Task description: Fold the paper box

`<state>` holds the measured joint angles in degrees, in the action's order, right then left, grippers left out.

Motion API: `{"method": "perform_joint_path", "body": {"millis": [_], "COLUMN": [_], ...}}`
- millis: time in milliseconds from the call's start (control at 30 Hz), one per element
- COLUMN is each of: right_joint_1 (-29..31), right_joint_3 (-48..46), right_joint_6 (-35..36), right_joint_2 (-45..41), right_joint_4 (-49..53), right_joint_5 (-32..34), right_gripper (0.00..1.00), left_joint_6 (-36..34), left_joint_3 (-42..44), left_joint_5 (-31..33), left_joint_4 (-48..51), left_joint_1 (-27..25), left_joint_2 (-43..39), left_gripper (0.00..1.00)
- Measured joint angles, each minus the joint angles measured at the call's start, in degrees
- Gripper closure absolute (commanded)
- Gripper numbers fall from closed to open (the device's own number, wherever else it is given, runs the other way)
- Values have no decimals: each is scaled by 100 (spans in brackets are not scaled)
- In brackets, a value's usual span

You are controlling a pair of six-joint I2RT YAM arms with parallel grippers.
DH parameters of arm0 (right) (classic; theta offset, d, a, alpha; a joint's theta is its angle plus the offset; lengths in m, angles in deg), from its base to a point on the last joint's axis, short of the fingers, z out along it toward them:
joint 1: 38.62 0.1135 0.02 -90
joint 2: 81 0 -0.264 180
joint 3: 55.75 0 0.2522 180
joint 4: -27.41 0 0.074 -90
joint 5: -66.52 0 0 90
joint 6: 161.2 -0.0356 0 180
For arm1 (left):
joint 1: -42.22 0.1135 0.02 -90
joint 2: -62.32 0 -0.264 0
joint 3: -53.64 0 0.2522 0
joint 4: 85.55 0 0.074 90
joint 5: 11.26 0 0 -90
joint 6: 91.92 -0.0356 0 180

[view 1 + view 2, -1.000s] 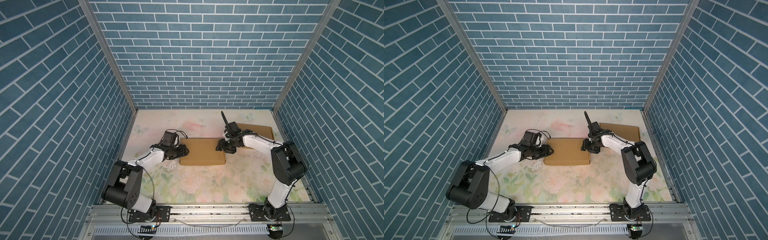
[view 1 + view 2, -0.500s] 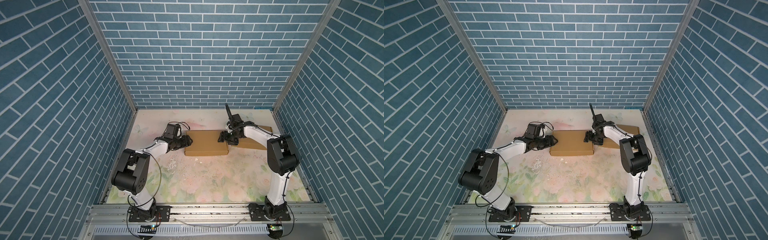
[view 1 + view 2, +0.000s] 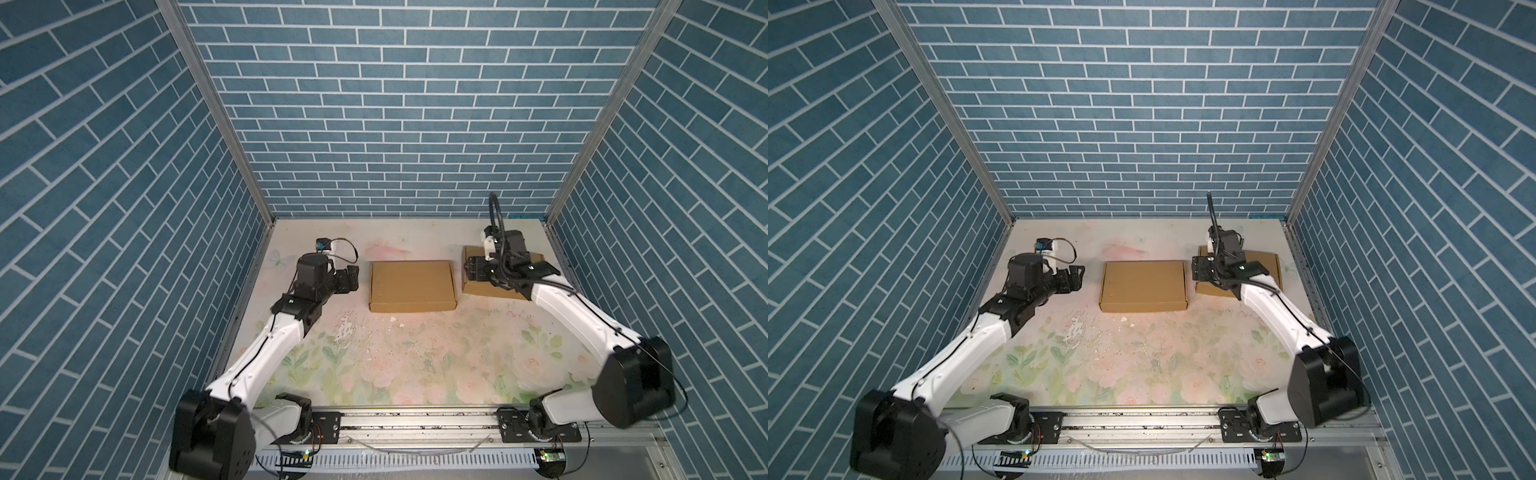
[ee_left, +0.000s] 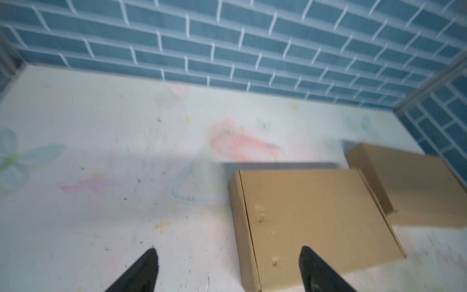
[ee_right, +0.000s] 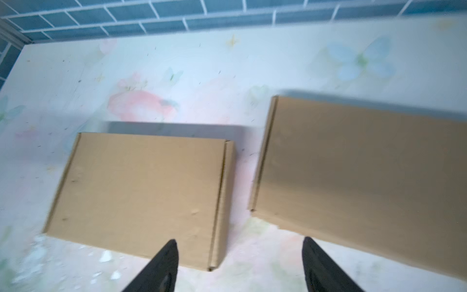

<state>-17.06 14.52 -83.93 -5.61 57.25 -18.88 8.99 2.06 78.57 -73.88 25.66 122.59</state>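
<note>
brown paper box and second box make two, both closed; left claw and right claw gape empty.

**A:** What is the table like?

**B:** It has a pale top printed with faded pink and green flowers, with butterflies toward the back. Dark specks are scattered over it, and the print is worn away in a patch left of centre.

**A:** And what lies on it?

**B:** Two brown cardboard boxes, both closed and lying flat. The middle box sits in the back half, square to the table's edges. The other box lies just to its right, near the back right corner and turned a little. A narrow strip of bare table parts them.

**A:** Anything else?

**B:** A few white scraps, just in front of the middle box.
</note>
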Motion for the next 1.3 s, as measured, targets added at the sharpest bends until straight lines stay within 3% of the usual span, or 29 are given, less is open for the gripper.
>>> {"method": "perform_joint_path", "body": {"millis": [67, 200, 333, 467, 800, 933, 1300], "right_joint_1": [-251, -1222, -1615, -1746, -1971, -1996, -2094], "right_joint_3": [-774, -2057, -2905, -3106, -3491, -3580, -3571], "right_joint_6": [299, 509, 570, 581, 671, 678, 680], "right_joint_2": [-398, -717, -647, -50, 623, 719, 780], "right_joint_4": [-732, -1947, -3021, -4138, -5969, -6164, -6242], "right_joint_5": [675, 1617, 2022, 2046, 1674, 1552, 1228], "right_gripper": [21, 21, 21, 21, 19, 18, 17], "left_joint_6": [-531, -1270, -1515, -1436, -1464, -1458, -1325], "left_joint_3": [717, 1169, 1567, 1930, 2168, 2168, 1934], "left_joint_5": [715, 2310, 2940, 2833, 1628, 1541, 1812], "left_joint_4": [-673, -1303, -2116, -3069, -5215, -5482, -5453], "left_joint_1": [-236, -256, 111, 603, 1174, 1178, 1180], "left_joint_2": [-385, -101, 431, 1204, 2411, 2752, 2754], "left_gripper": [0, 0, 0, 0, 0, 0, 0]}}
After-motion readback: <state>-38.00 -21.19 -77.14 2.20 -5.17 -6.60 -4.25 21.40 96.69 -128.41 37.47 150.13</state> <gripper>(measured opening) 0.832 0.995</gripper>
